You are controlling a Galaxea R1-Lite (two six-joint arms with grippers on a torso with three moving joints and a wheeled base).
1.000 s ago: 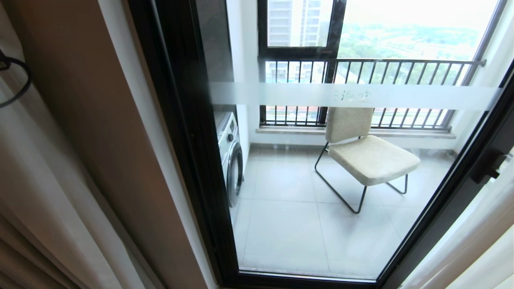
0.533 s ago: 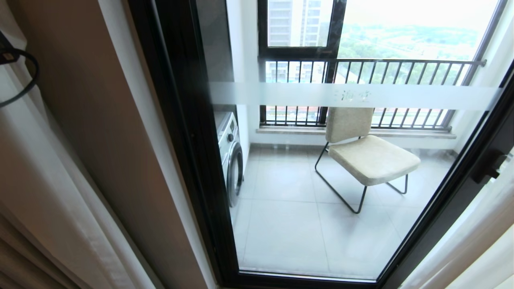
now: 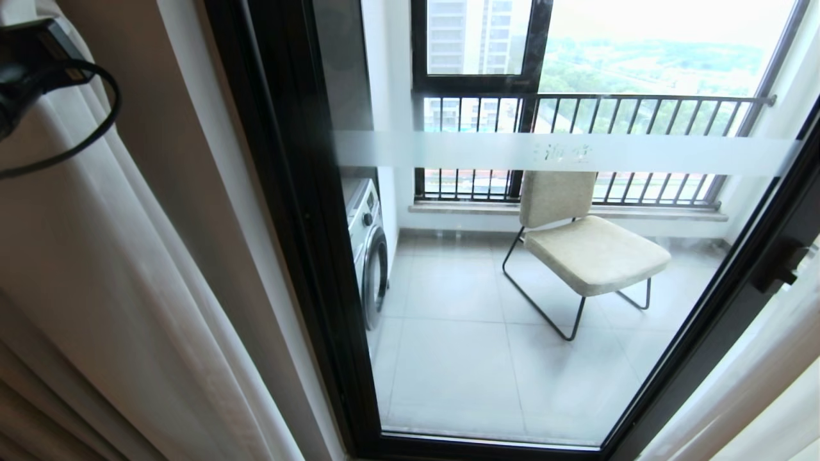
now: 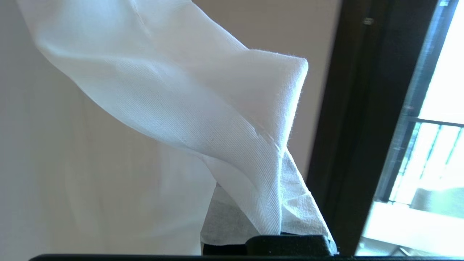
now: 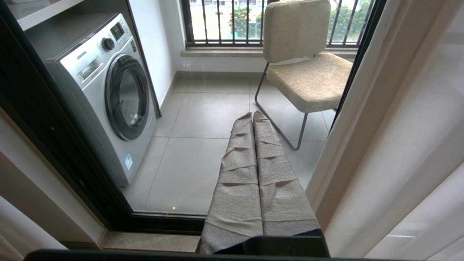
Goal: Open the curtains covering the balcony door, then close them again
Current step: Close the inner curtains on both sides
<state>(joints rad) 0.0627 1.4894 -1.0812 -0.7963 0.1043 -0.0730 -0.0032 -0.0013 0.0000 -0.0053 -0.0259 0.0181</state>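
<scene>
The left claw point(image 4: 268, 232) is clamped on the edge of the white sheer layer of the curtains point(image 4: 203, 119) beside the black frame of the balcony door point(image 3: 301, 211), a pinch that lets it drag the fabric along its rail. The right claw point(image 5: 253, 119) hangs closed and empty before the glass. The washing machine point(image 5: 108, 94) reads SAMSUNG; the door's frosted band point(image 3: 564, 153) carries small unreadable characters.

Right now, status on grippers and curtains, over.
Left gripper shut on sheer, by door frame. Right gripper shut, empty, parked. Glass uncovered. Nothing in the way.
</scene>
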